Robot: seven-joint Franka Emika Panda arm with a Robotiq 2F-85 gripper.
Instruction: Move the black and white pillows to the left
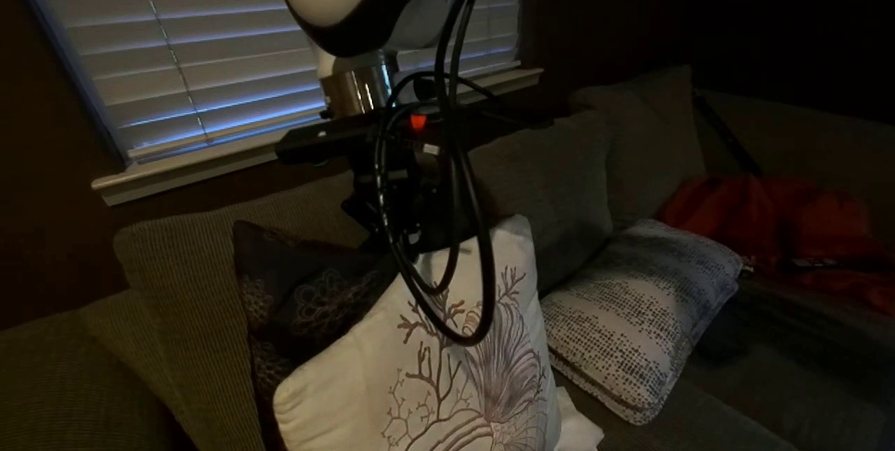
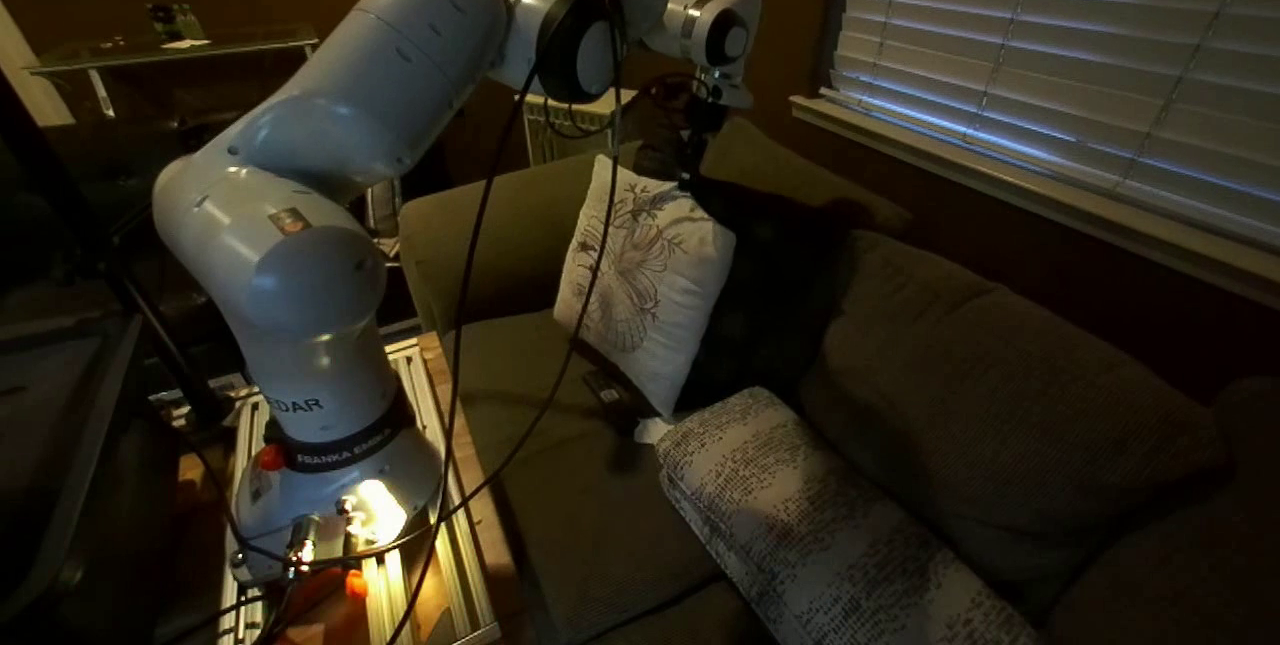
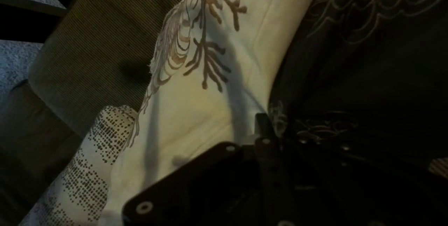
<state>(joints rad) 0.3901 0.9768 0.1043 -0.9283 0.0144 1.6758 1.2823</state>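
Observation:
The white pillow with the dark plant print (image 1: 419, 384) leans upright on the sofa, seen in both exterior views (image 2: 655, 285) and filling the middle of the wrist view (image 3: 196, 114). Close behind it is the black pillow (image 1: 301, 290), marked with faint pale flowers; it fills the right of the wrist view (image 3: 378, 64) and looks almost featureless in an exterior view (image 2: 770, 295). My gripper (image 3: 279, 124) points down where the two pillows' top edges meet. Its jaws are shut, with dark patterned fabric narrowing between them. One finger lies against the white pillow; the other is lost in shadow.
A greyish-white dotted pillow (image 1: 643, 318) lies right beside the white one on the seat. Olive back cushions (image 2: 1010, 385) line the sofa. A cable loop (image 1: 482, 297) hangs from the arm before the white pillow. The window sill (image 1: 203, 171) runs behind; red cloth (image 1: 776, 220) lies further along.

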